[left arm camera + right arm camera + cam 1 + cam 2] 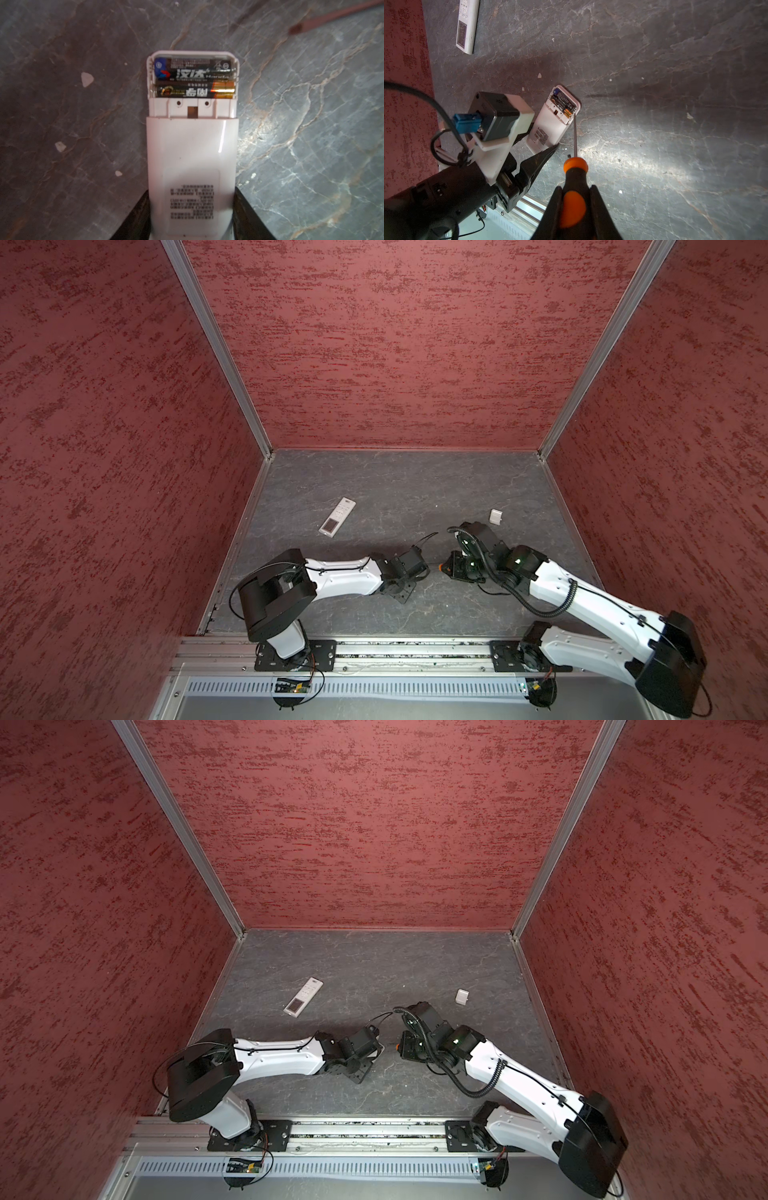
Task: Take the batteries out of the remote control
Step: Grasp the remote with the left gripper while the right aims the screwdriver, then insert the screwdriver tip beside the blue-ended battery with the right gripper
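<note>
Three walls (pixel 395 344): mottled red textured finish, joined by aluminium corner posts (pixel 218 348). Floor (pixel 395 481): dark grey, stone-veined, scattered pale chips (pixel 86 79). Metal rail (pixel 415 649) along near edge.

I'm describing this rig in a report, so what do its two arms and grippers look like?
The left arm and right arm have white shells, black joint housings and black base plates. A black corrugated conduit loops along the right one; thin black cables run on the left. The left gripper and right gripper have black wedge-shaped fingers.
</note>
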Controlling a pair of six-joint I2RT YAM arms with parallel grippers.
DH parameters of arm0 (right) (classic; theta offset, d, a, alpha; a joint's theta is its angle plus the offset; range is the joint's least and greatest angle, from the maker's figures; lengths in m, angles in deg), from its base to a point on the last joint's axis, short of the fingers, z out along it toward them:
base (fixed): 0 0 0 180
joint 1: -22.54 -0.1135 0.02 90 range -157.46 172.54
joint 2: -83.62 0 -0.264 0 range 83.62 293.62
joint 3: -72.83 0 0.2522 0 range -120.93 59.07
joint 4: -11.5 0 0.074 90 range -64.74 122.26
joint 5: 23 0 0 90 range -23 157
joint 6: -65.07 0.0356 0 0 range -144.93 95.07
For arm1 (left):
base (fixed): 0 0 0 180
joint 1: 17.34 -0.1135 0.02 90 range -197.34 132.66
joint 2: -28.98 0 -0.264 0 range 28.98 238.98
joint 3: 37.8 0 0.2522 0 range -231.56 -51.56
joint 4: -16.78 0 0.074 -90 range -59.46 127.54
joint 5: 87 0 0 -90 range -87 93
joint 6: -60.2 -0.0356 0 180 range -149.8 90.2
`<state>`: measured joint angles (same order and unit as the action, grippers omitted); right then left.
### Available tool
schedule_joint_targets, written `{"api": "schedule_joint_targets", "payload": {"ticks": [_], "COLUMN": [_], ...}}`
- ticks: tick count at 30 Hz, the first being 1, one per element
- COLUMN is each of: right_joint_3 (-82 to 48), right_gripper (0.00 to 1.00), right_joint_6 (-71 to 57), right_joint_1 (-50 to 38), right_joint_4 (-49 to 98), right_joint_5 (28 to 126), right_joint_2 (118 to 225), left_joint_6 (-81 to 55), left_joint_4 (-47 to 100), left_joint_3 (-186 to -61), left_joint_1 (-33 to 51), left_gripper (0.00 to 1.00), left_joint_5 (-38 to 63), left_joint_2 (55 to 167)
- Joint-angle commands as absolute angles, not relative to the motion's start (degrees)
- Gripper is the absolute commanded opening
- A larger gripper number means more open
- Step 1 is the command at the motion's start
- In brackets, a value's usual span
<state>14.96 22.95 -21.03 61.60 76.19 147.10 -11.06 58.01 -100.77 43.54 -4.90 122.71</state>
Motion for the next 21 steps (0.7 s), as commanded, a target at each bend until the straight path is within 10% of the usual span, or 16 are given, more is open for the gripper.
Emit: {"api": "schedule_joint_targets", "payload": {"ticks": [1,21], "right_joint_3": [15.8,19.2], "right_gripper": [0.00,0.00], "right_joint_6": [25.2,26.3], "right_joint_1": [-21.2,-21.2], "right_joint_4": [57.7,52.5], "right_joint_5": [77.1,77.9], "right_joint_2": [147.5,149.6], "left_joint_6": [-12.2,-11.8], "left_joint_4": [56.1,55.5], "left_joint_3": [-98.8,-98.1], "left_joint_1": [44.3,44.4], "left_gripper": [0.27,0.25], "left_joint_5": [-1.9,-0.9], "left_joint_2": [124.6,124.7]}}
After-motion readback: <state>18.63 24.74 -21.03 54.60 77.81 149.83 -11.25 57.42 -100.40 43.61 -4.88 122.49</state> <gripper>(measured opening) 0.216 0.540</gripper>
